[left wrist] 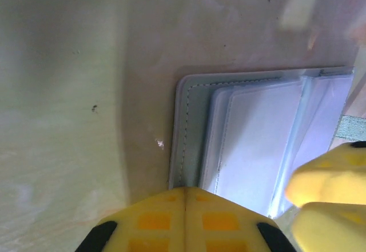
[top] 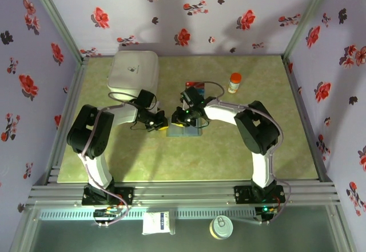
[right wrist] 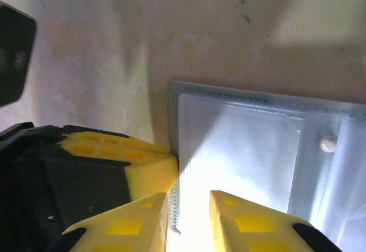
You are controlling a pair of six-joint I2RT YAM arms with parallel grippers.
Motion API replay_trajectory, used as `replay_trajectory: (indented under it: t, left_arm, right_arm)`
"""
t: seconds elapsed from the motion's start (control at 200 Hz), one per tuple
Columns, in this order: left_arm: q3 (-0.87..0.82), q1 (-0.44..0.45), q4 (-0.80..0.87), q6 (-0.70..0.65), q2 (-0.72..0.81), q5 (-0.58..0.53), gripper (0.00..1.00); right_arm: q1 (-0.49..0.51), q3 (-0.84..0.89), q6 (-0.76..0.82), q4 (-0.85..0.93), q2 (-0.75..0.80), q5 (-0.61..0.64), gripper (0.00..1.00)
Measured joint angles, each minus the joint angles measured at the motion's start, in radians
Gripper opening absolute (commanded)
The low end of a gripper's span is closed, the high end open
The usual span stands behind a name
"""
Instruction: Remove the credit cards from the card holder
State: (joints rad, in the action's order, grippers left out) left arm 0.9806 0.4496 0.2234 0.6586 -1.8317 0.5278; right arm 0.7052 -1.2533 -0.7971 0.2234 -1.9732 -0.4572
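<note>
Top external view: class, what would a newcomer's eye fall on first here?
The left gripper and right gripper meet at mid-table over the open grey-blue card holder. Behind them, a big white box sits back left and a small orange-capped bottle back right.

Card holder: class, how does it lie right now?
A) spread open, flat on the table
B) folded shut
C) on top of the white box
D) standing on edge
A: the card holder lies opened out on the table, its inside facing up.
</note>
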Motion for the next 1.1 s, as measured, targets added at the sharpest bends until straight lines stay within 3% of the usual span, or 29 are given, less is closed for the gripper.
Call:
replay_trajectory:
  t: [0.775, 0.985, 1.1]
  left_arm:
    - [0.010, 0.000, 0.021, -0.005, 0.000, -0.004, 0.00]
    - [0.012, -0.008, 0.058, -0.018, 0.057, -0.041, 0.00]
    - [0.013, -0.026, 0.080, -0.040, 0.128, -0.081, 0.07]
  right_arm:
    - [0.005, -0.003, 0.052, 0.116, 0.006, 0.074, 0.28]
    - [-0.009, 0.006, 0.093, 0.161, 0.110, 0.126, 0.33]
    - [-0.046, 0.043, 0.124, 0.172, 0.199, 0.160, 0.36]
